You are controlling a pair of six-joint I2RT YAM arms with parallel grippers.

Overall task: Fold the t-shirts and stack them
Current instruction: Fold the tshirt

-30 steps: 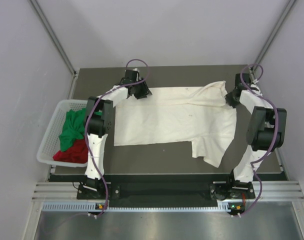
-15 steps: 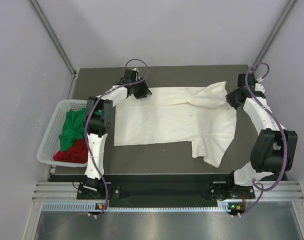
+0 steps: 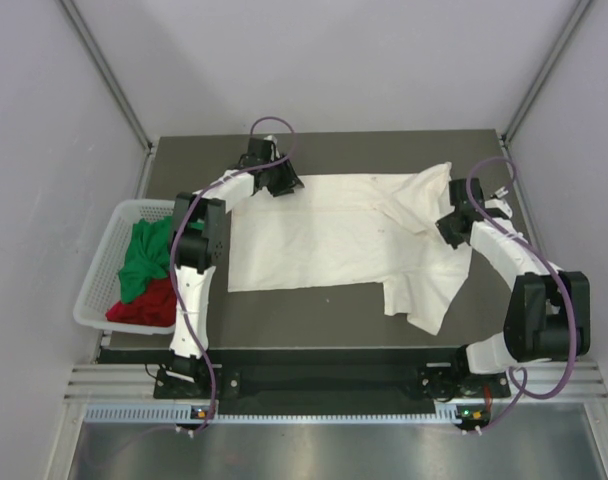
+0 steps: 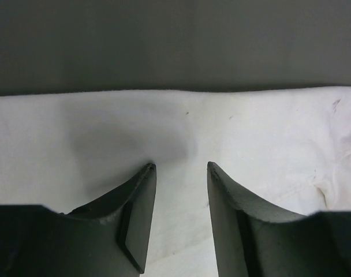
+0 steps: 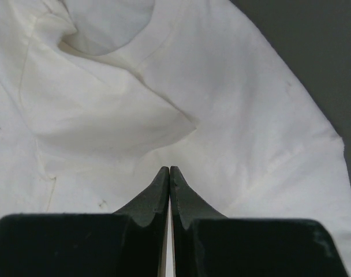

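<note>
The spread-out cream-white t-shirt (image 3: 344, 235) is plain, with a few tiny dark specks. The basket (image 3: 97, 270) is white mesh and holds a plain green t-shirt (image 3: 144, 255) and a plain red t-shirt (image 3: 144, 305). The worktop (image 3: 324, 315) is dark grey-brown. The left arm (image 3: 189, 300) and right arm (image 3: 504, 245) are white with black joints and purple cables (image 3: 274, 121). The left gripper (image 4: 180, 167) and right gripper (image 5: 170, 168) are black.
</note>
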